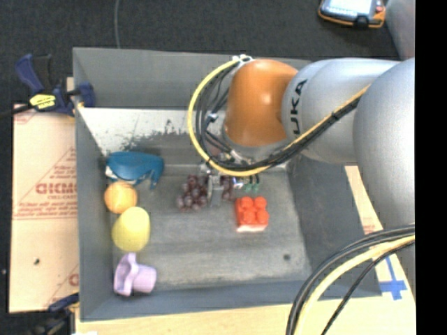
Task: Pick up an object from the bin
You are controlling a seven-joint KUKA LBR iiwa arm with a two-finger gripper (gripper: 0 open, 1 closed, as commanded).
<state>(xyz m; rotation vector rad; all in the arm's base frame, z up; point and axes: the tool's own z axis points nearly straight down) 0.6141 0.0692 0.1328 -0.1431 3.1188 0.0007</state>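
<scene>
Carrier: a grey metal bin (209, 257), with the arm reaching in from the right edge.
Gripper: the gripper (225, 181) is seen low over the bin floor, near the middle and toward the far wall, under the arm's orange wrist cover (258, 103).
Grip state: it cannot be told whether the gripper is released or clenched, as its lower end is largely hidden by the cover and cables. Nothing is seen to be held.
Nearest things: a small bunch of dark purple toy grapes (190, 192) lies just beside the gripper on the side of the bin's left edge. An orange-red studded plastic block (251, 213) lies just beside it toward the near edge and slightly rightward.
Deciding relation: the gripper stands between these two, so a short shift either way is judged enough. Which is meant cannot be told.
Long axis: the grape bunch is a compact clump with no clear long axis. The block is nearly square, its sides roughly in line with the bin's walls.
Other things: along the left edge, well apart from the gripper, are a blue plastic scoop-like shape (134, 166), a peach-orange round toy fruit (120, 197), a yellow toy lemon (131, 229) and a lilac plastic cup (134, 276) at the near left corner.
Progress: the pick is judged not yet made.
</scene>
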